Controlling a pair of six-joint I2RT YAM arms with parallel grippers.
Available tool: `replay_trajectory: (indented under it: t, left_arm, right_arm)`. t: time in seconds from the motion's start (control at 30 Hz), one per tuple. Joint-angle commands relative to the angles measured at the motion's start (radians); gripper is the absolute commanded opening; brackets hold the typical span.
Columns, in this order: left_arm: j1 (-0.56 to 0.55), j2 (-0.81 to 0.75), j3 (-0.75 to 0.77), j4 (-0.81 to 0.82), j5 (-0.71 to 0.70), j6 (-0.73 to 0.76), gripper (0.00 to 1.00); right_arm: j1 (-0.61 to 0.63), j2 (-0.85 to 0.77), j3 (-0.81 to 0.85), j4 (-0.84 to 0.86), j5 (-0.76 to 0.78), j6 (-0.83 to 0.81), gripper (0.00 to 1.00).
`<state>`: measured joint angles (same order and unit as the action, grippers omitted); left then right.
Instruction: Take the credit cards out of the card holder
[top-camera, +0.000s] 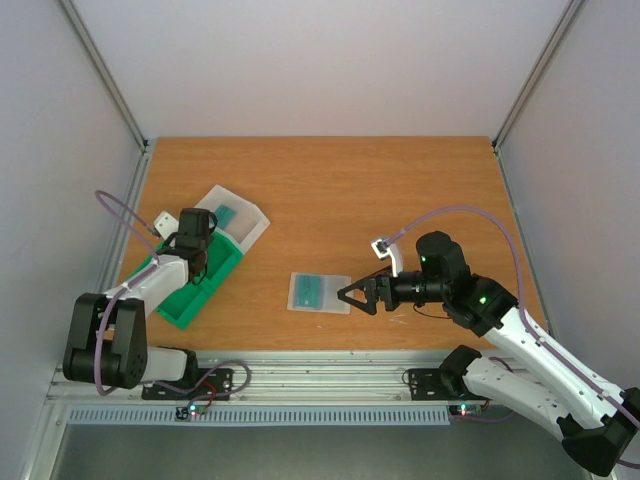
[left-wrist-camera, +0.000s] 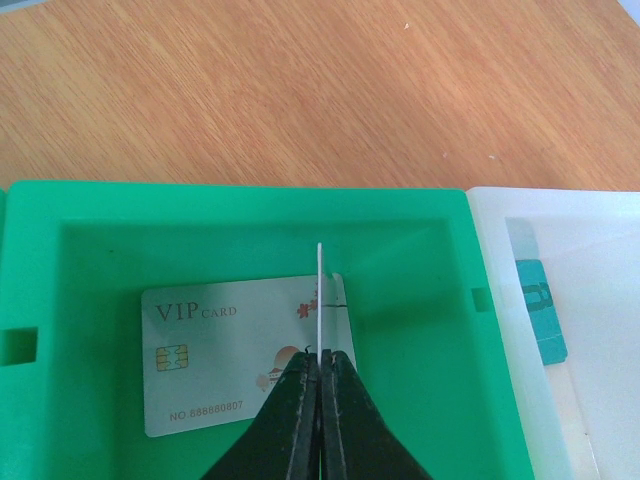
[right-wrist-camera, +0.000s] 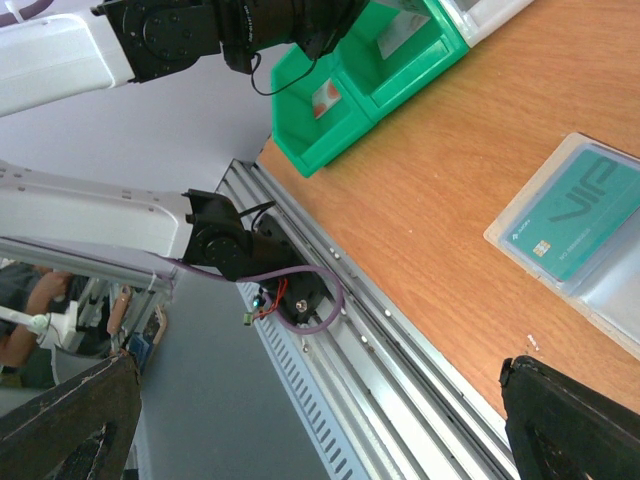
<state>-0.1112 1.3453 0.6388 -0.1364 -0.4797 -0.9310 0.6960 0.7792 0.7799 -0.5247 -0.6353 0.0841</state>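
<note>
A pale card (left-wrist-camera: 319, 290) is clamped edge-on in the left gripper (left-wrist-camera: 320, 365), green tray (left-wrist-camera: 100, 210) beneath the jaws; it could be dropped askew by so thin a hold; the card holder (top-camera: 318, 293) lies just ahead of the right gripper's (top-camera: 350, 296) parted jaws.

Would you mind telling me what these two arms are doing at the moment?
The left gripper, fingers shut, holds a thin white card edge-on over the green tray, where a pale VIP card already lies. The right gripper hangs open beside the card holder on the table, which has a teal card inside.
</note>
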Motion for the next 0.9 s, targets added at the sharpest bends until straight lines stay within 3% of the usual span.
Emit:
replay_trajectory:
  t: [0.0, 0.87]
  left_arm:
    - [0.007, 0.013, 0.022, 0.026, -0.061, 0.011, 0.04]
    - [0.007, 0.038, 0.07, -0.06, -0.085, 0.008, 0.16]
  right_arm:
    - [0.005, -0.01, 0.017, -0.003, 0.008, -0.009, 0.99]
    - [0.005, -0.024, 0.015, -0.018, 0.029, -0.001, 0.99]
